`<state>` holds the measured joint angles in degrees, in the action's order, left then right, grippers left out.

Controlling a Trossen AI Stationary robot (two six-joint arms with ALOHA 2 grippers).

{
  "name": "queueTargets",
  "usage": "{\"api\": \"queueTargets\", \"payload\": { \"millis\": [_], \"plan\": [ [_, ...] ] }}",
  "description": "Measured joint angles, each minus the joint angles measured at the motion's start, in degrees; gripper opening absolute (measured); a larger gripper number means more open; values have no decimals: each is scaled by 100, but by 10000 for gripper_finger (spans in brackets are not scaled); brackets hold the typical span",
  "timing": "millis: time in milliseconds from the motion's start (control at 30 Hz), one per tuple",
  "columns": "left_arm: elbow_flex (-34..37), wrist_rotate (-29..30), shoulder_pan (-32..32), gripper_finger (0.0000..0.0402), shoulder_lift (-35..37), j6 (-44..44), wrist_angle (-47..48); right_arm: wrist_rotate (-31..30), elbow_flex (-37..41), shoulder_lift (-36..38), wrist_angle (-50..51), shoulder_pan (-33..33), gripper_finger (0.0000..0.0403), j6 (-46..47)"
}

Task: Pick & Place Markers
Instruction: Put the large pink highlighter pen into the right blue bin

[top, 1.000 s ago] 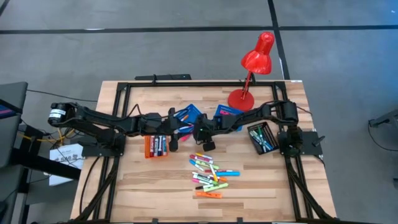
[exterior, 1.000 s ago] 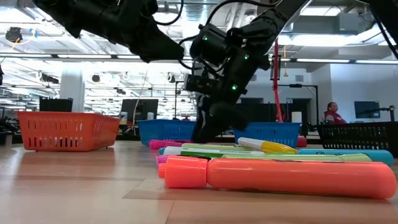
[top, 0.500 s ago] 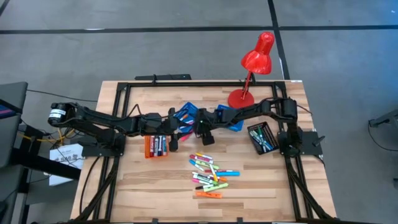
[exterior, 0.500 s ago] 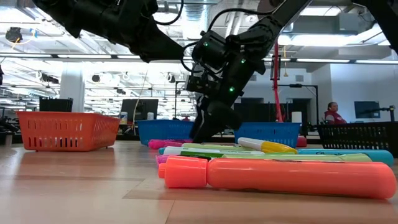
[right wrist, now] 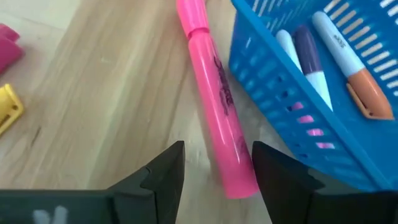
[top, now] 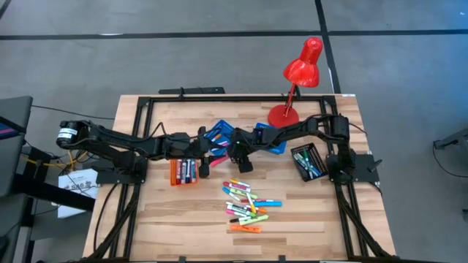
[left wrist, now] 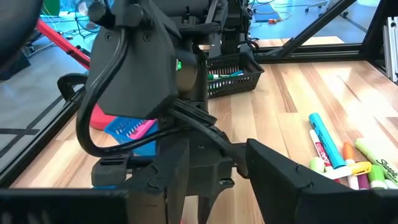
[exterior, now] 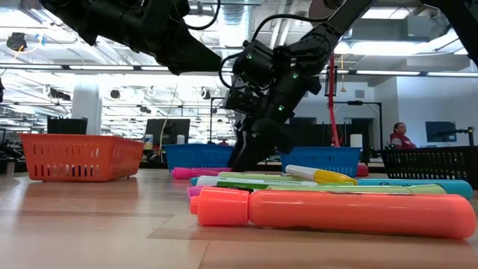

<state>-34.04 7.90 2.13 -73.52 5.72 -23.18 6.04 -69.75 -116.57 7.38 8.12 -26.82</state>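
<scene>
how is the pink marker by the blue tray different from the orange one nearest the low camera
The pink marker lies on bare wood beside the blue tray, between the right end effector's open fingers; the orange marker lies at the near edge of the loose pile, away from both end effectors. Pink versus orange. Both lie flat on the table, capped.

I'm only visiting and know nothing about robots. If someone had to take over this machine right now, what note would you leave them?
Right gripper: open, low over a pink marker pen lying on the wooden table beside the blue plastic basket; nothing held.
Left gripper: open, empty, waiting near the orange basket.
Done: some markers already sit in the orange, blue and black baskets.
Left: the pink marker, plus the loose pile of mixed-colour markers at the table's middle front.
</scene>
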Motion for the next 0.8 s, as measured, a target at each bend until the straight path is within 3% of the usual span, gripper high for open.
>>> {"api": "queueTargets", "payload": {
  "millis": [367, 633, 800],
  "plan": [
    [0, 0, 1, 155, -2, -1, -1, 17, 38, -159, -422, -31, 163, 192],
    [0, 0, 1, 155, -4, -2, -2, 552, -9, -563, -547, -22, 87, 269],
    [0, -1, 0, 155, -4, -2, -2, 434, 28, -163, -3, -60, 54, 879]
  ]
}}
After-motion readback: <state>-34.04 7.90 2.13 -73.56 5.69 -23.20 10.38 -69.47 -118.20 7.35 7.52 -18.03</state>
